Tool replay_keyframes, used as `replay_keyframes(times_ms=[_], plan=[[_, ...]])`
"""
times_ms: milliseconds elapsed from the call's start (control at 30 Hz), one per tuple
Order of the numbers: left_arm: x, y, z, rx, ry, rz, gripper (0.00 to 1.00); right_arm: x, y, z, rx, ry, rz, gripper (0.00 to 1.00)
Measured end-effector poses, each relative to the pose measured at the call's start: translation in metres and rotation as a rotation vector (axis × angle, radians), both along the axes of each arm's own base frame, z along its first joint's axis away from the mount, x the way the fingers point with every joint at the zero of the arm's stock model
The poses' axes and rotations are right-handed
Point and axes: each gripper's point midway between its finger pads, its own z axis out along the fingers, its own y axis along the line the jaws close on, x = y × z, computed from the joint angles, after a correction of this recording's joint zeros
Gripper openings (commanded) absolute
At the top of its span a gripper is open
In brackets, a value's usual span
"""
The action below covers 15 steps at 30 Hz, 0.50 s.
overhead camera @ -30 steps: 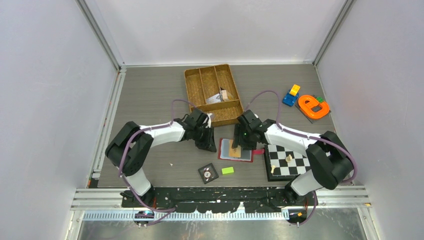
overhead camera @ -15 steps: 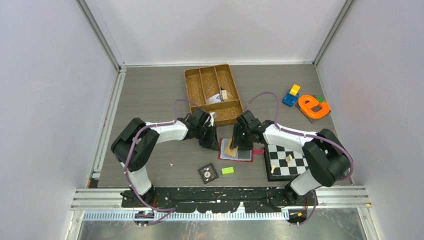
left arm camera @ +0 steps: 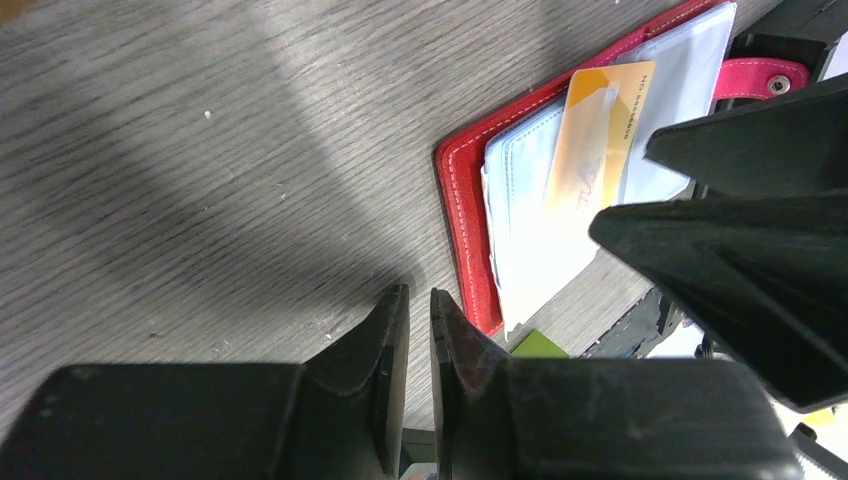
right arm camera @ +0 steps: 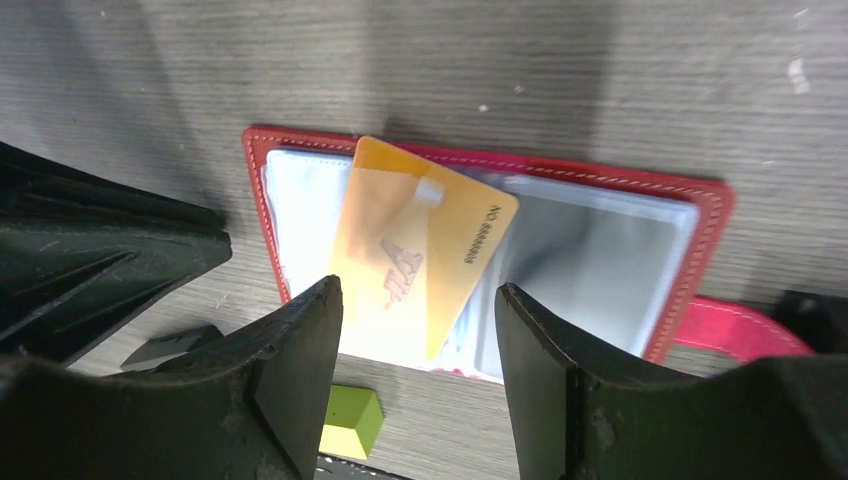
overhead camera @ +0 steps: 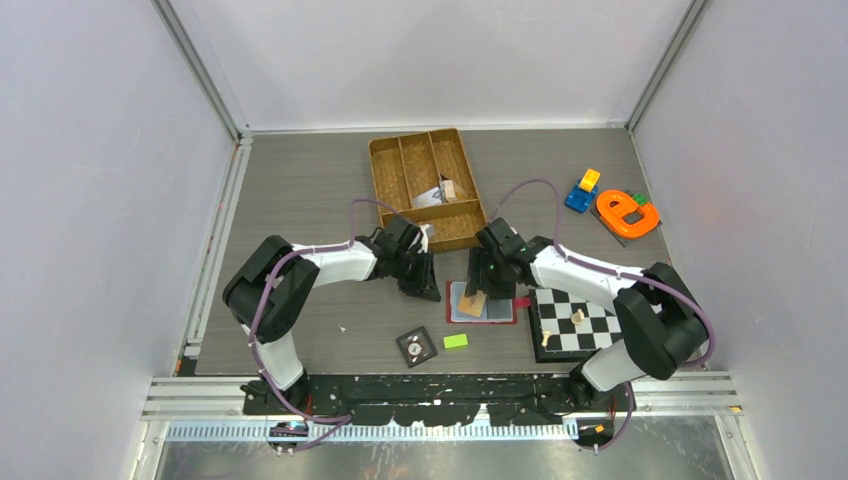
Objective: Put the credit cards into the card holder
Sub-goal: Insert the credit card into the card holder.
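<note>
The red card holder (overhead camera: 505, 319) lies open on the table, its grey-blue pockets facing up. It also shows in the left wrist view (left arm camera: 460, 220) and the right wrist view (right arm camera: 600, 172). A tan-orange credit card (overhead camera: 472, 303) lies askew on its left half (left arm camera: 600, 130) (right arm camera: 420, 250). My right gripper (overhead camera: 490, 287) (right arm camera: 415, 295) is open just above the card, with the jaws either side of it and not touching it. My left gripper (overhead camera: 428, 288) (left arm camera: 420, 300) is shut and empty, low on the table beside the holder's left edge. I see no other loose cards.
A green block (overhead camera: 456, 341) and a black dial tile (overhead camera: 416, 346) lie near the front edge. A chessboard (overhead camera: 575, 320) with pieces is right of the holder. A woven tray (overhead camera: 395, 175) stands behind. An orange toy (overhead camera: 628, 212) and blue-yellow blocks (overhead camera: 583, 190) are at far right.
The holder has slid a little to the right. My left gripper moved right to the holder's left edge. The tan-orange card shifted and lies tilted on the holder.
</note>
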Motion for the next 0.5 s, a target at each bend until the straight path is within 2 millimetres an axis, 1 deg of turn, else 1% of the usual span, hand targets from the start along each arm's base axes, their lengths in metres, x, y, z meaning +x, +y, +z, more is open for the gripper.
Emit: replay_keyframes(times_ms=[167, 333, 400, 500], plan=[[0.001, 0.001, 0.0, 0.008, -0.007, 0.005, 0.16, 0.016, -0.01, 0.012, -0.027, -0.038, 0.016, 0.62], [0.002, 0.0, 0.001, 0.015, -0.011, 0.01, 0.16, 0.037, -0.008, 0.025, 0.018, -0.086, 0.047, 0.6], [0.004, 0.0, 0.002, 0.017, -0.015, 0.017, 0.17, 0.044, -0.006, 0.027, 0.043, -0.096, 0.06, 0.58], [0.006, -0.002, 0.004, 0.012, -0.012, 0.028, 0.16, 0.054, -0.003, 0.023, 0.071, -0.097, 0.077, 0.54]])
